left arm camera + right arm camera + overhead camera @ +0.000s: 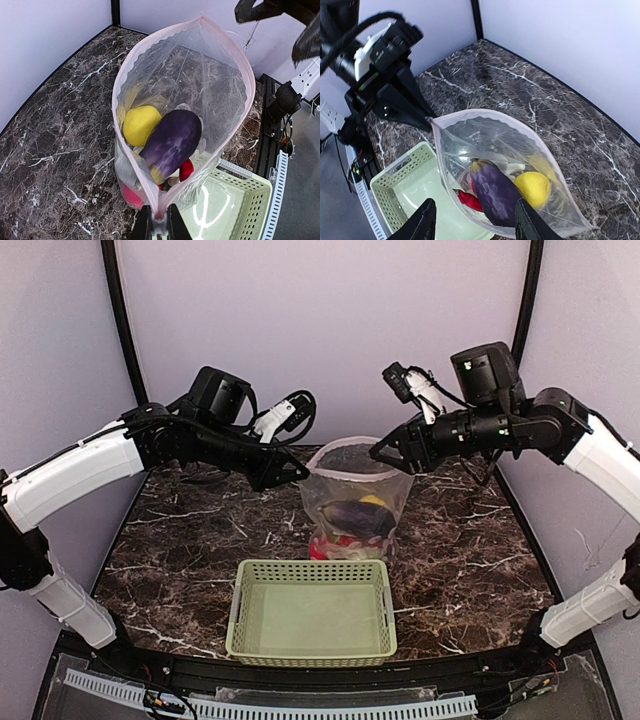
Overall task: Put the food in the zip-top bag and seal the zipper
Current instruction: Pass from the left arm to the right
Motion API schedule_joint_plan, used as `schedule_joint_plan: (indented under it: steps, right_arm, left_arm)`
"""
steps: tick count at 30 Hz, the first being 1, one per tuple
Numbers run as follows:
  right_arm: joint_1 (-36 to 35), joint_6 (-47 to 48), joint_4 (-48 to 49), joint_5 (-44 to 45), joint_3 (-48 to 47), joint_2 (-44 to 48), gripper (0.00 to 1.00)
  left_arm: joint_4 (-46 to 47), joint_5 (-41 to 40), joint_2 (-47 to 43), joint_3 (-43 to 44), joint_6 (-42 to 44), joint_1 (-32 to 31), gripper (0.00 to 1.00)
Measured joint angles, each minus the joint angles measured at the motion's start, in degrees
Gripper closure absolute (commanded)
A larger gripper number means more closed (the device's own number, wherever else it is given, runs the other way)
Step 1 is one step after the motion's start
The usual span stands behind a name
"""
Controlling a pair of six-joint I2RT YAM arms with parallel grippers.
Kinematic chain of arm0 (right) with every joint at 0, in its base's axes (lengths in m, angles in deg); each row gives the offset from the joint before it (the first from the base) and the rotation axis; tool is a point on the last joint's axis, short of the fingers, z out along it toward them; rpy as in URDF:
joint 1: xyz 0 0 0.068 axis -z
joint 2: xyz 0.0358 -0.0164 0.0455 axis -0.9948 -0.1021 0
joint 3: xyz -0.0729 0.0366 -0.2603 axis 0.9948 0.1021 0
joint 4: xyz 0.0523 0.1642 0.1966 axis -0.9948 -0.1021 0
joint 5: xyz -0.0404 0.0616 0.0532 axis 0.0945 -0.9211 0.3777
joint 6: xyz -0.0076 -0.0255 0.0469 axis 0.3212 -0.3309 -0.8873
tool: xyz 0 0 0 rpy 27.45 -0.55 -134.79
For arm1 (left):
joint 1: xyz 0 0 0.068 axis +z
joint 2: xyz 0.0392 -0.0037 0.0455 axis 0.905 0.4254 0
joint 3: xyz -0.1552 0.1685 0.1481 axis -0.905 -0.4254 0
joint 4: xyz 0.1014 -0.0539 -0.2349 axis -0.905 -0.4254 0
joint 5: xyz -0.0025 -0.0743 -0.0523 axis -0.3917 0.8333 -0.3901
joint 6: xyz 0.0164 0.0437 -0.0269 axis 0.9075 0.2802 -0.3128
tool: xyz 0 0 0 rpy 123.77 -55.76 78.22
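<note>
Zip-top bag open, food inside – one end pinched
It stands on the table just behind the basket, holding the eggplant, yellow pepper and red pieces. Left gripper is clamped on the zipper at the mouth's end – right gripper hangs over the opposite side, fingers spread.

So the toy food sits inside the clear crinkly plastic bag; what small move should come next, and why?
Probably the right gripper should close on the free end of the pinkish zip strip. Its jaws stand open near the gaping clear plastic bag, and the left gripper pinches only the opposite end.
</note>
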Motion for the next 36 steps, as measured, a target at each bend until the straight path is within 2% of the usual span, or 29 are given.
schedule_joint_plan:
  steps: [10,15,20,22,24,25,26,27,29,31,33,36]
  right_arm:
    - [-5.0,5.1,-0.2,-5.1,-5.9,-12.2,0.54]
    - [-5.5,6.9,-0.9,-4.8,-8.9,-16.7,0.63]
    - [-5.6,8.0,-2.4,-4.1,-10.3,-19.5,0.77]
    - [-5.6,8.3,-2.9,-3.6,-10.7,-19.9,0.88]
    - [-5.6,8.4,-3.1,-3.3,-11.0,-20.1,1.00]
    - [-5.6,8.5,-3.1,-3.2,-11.0,-20.1,1.00]
    - [-5.6,8.4,-3.1,-3.3,-11.0,-20.1,1.00]
    - [-5.7,8.6,-3.1,-3.3,-11.0,-20.1,1.00]
    - [-5.7,8.5,-2.4,-3.5,-10.6,-20.1,1.00]
    - [-5.7,8.3,-1.1,-3.5,-9.7,-20.0,1.00]
    - [-5.7,8.1,0.4,-3.6,-7.9,-19.4,1.00]
    - [-5.7,7.6,1.9,-4.1,-5.6,-18.2,1.00]
  left_arm:
    - [0.0,0.3,0.0,0.0,0.0,0.0,0.99]
    - [-0.1,0.3,0.0,0.0,0.0,0.0,0.99]
    - [-1.0,0.3,0.0,0.0,-0.5,0.3,0.99]
    - [-1.2,0.2,0.0,0.0,-0.7,0.4,0.94]
    - [-1.2,0.0,-0.2,0.0,-1.0,0.5,0.75]
    - [-0.9,0.0,-0.4,-0.3,-1.0,0.5,0.60]
    - [-0.6,-0.1,-0.8,-0.7,-1.0,0.4,0.53]
    - [0.4,-0.2,-1.6,-1.7,-1.4,0.4,0.42]
    - [2.3,-0.3,-3.7,-4.3,-1.9,0.4,0.29]
    - [4.7,-0.7,-6.5,-8.0,-2.5,0.3,0.23]
    - [7.2,-1.1,-9.4,-11.9,-3.7,0.3,0.22]
    - [11.2,-1.0,-12.6,-16.9,-5.7,0.5,0.30]
